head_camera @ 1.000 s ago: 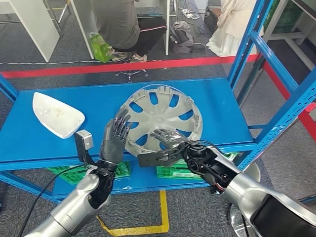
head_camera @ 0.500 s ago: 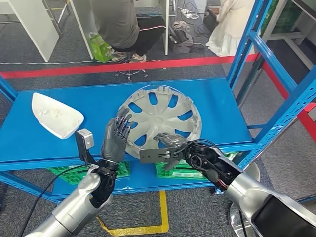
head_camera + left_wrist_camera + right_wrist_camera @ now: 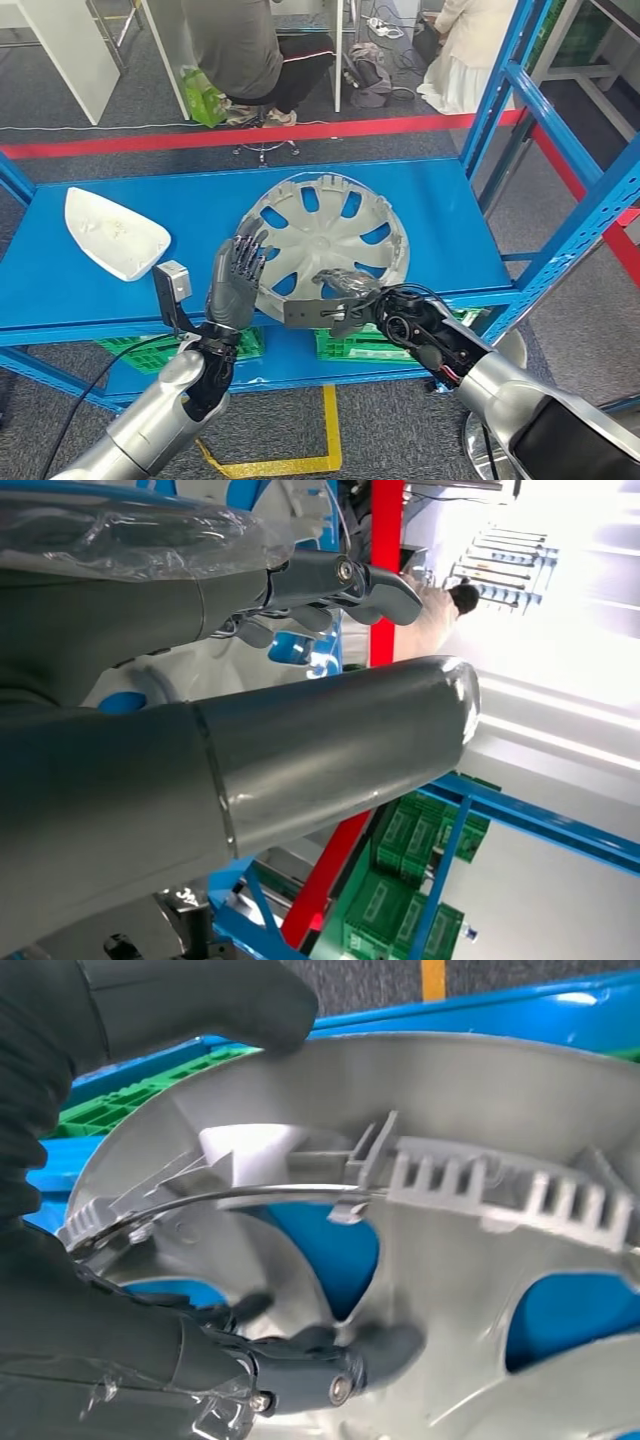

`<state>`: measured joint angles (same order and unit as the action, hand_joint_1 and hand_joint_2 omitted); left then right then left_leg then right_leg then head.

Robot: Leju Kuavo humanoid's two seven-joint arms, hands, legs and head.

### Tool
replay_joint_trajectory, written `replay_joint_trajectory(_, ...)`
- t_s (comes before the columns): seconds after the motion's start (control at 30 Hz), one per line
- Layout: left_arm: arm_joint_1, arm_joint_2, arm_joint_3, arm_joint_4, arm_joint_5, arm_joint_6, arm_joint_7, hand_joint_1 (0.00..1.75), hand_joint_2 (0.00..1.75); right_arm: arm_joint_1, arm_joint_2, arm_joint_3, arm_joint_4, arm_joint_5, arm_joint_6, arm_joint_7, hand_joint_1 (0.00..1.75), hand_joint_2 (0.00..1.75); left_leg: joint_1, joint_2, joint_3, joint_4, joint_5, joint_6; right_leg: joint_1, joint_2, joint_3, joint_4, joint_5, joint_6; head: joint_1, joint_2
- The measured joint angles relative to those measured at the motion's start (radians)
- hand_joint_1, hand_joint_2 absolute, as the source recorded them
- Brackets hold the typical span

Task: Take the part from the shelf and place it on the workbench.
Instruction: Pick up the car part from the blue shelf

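A silver hubcap (image 3: 324, 240) lies on the blue shelf (image 3: 453, 220), its near rim over the front edge. My right hand (image 3: 343, 295) grips that near rim. In the right wrist view the thumb (image 3: 189, 1000) lies over the outer side of the hubcap (image 3: 468, 1260) and the fingers (image 3: 324, 1360) reach inside between the spokes. My left hand (image 3: 232, 280) stands upright with its fingers stretched out against the rim's near left side. In the left wrist view those fingers (image 3: 332, 580) are slightly bent, with the hubcap (image 3: 226, 670) pale behind them.
A white curved part (image 3: 113, 232) lies at the shelf's left end. Green crates (image 3: 355, 348) sit on the lower level. Blue uprights (image 3: 513, 90) rise on the right. Two people (image 3: 234, 45) (image 3: 468, 50) sit beyond the red floor line (image 3: 226, 135).
The hubcap has stayed almost in place, with my right hand on its rim. My left hand has stayed almost in place.
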<state>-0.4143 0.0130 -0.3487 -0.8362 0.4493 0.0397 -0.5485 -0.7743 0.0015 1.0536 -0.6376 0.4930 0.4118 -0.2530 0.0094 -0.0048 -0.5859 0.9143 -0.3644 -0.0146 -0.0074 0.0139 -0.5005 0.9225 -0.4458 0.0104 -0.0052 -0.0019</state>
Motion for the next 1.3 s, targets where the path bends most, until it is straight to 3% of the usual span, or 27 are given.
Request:
replay_joint_trajectory(1.0, -0.016, 0.0, 0.0, 0.002, -0.016, -0.024, -0.004, 0.0, 0.0, 0.002, -0.016, -0.003, -0.006, -0.042, -0.008, 0.033, 1.75, 1.75, 0.0, 0.0, 0.0, 0.0, 0.0, 0.0, 0.0, -0.001, 0.0, 0.0, 0.0, 0.0, 0.001, 0.0)
replay_joint_trajectory(1.3, -0.017, -0.004, 0.0, 0.002, -0.016, -0.028, -0.004, 0.0, 0.0, 0.005, -0.032, -0.049, -0.013, -0.145, -0.041, 0.058, 1.75, 1.75, 0.0, -0.001, 0.0, 0.0, 0.0, 0.0, 0.0, -0.002, 0.0, 0.0, 0.0, 0.0, 0.0, 0.0)
